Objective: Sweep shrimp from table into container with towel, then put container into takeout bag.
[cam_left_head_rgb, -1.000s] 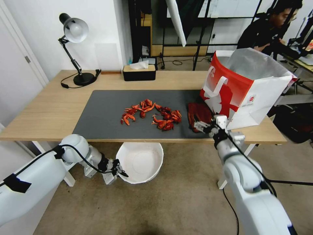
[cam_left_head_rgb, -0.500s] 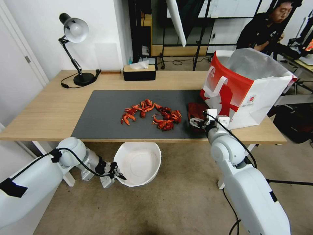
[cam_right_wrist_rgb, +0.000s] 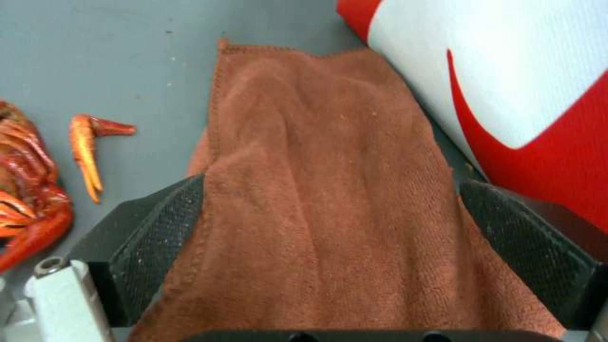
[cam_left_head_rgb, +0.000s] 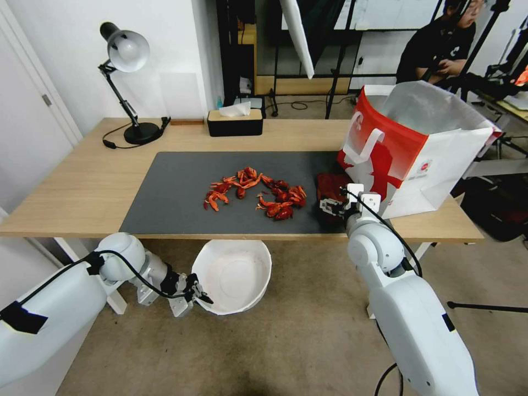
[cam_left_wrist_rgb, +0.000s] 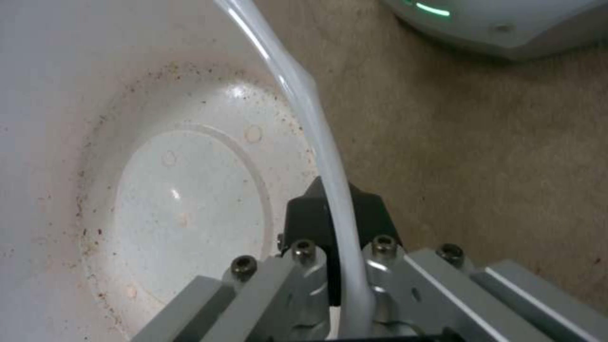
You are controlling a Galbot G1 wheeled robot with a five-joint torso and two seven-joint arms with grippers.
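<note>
Spanning the whole scene is the table (cam_left_head_rgb: 82, 187), its dark grey mat (cam_left_head_rgb: 176, 198) carrying everything that matters; the takeout bag (cam_left_head_rgb: 423, 148) stands upright at the mat's right end, mouth open; below the near edge of the table, roughly under the middle of the mat, the container (cam_left_head_rgb: 234, 278) hangs tipped toward the table, held by the left gripper (cam_left_head_rgb: 198, 291), whose fingers are pinched across the rolled rim (cam_left_wrist_rgb: 304, 109); the bowl is empty inside. Next down in size, the towel (cam_right_wrist_rgb: 329, 180) lies flat on the mat just beside the bag, and the right gripper (cam_right_wrist_rgb: 329, 228) sits over it with its pads (cam_right_wrist_rgb: 158, 237) spread wide to either side of the cloth, not yet closed on it; the shrimp (cam_left_head_rgb: 256, 192) lie scattered mid-mat, just left of the towel. To do this well, I'd say the claw should bunch plenty of cloth, or the towel may slip mid-sweep; the bowl's rim wants to sit tight under the table edge, in line with the pile, or strays will drop to the carpet.
</note>
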